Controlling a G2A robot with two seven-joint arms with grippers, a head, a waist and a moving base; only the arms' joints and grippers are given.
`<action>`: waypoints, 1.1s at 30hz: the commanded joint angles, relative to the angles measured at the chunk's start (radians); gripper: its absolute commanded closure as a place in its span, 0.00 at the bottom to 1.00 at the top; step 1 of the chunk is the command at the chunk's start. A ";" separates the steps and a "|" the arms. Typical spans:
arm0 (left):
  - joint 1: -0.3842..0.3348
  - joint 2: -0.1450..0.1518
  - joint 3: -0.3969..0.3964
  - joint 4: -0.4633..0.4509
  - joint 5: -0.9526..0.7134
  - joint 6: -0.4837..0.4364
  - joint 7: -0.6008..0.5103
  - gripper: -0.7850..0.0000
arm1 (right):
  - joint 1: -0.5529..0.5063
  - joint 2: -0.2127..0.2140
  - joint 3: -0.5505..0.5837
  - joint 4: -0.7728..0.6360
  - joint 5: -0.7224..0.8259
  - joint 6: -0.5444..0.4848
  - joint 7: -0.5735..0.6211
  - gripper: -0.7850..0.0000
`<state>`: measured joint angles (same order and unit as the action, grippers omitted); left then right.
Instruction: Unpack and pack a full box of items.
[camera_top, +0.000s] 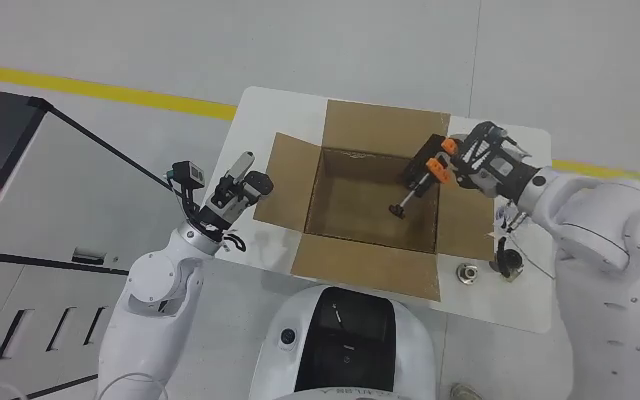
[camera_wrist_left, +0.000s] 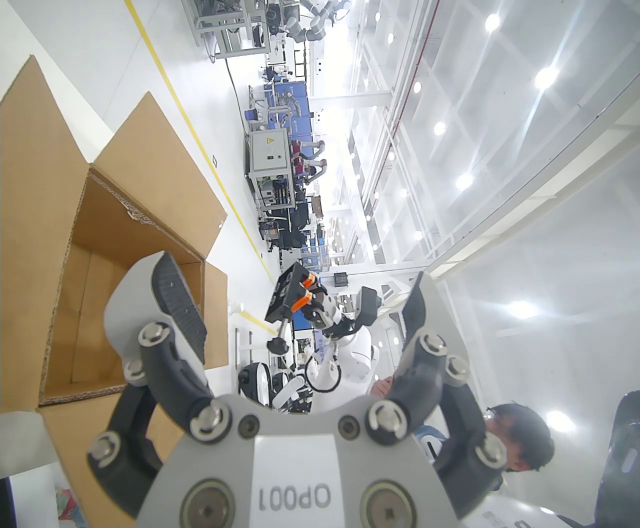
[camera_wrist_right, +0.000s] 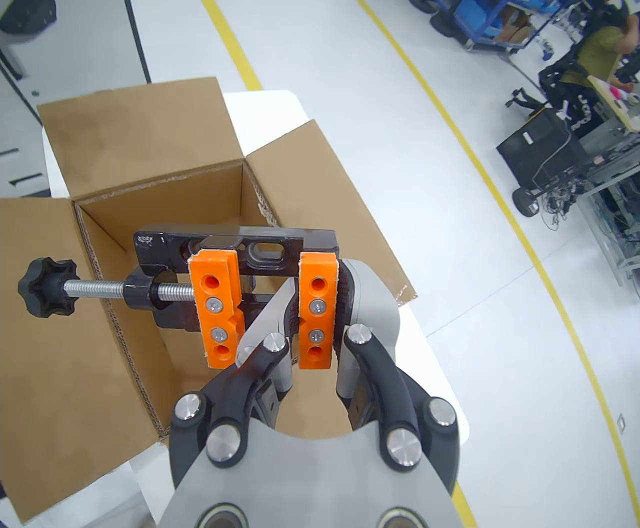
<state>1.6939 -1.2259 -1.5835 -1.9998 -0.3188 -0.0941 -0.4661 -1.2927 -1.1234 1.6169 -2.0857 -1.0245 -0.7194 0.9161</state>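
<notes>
We saw the right hand (camera_wrist_right: 317, 295) clamped on one orange plastic block of the black metal screw clamp (camera_wrist_right: 240, 245), with one finger pushed between the two blocks. The clamp hung over the right side of the open brown cardboard box (camera_top: 372, 125), its threaded rod and black knob pointing toward the box's middle. The left hand (camera_top: 250, 175) was spread wide and held nothing, above the white desk (camera_top: 520, 300) beside the box's left flap. A small round metal part (camera_top: 466, 271) lay on the desk by the right flap.
</notes>
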 joint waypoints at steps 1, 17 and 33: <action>0.000 0.000 0.000 0.000 0.000 0.000 0.000 0.00 | -0.073 0.007 0.106 -0.053 0.079 0.031 0.004 1.00; 0.000 0.000 0.000 0.000 0.000 0.000 0.000 0.00 | -0.714 -0.006 0.569 -0.129 0.347 0.099 -0.005 1.00; 0.000 0.000 0.000 0.000 0.000 0.000 0.000 0.00 | -0.833 -0.010 0.608 -0.040 0.341 0.056 -0.024 1.00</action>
<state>1.6939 -1.2259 -1.5835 -1.9998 -0.3188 -0.0941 -0.4661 -2.0884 -1.1311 2.2081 -2.1503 -0.6738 -0.6435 0.9056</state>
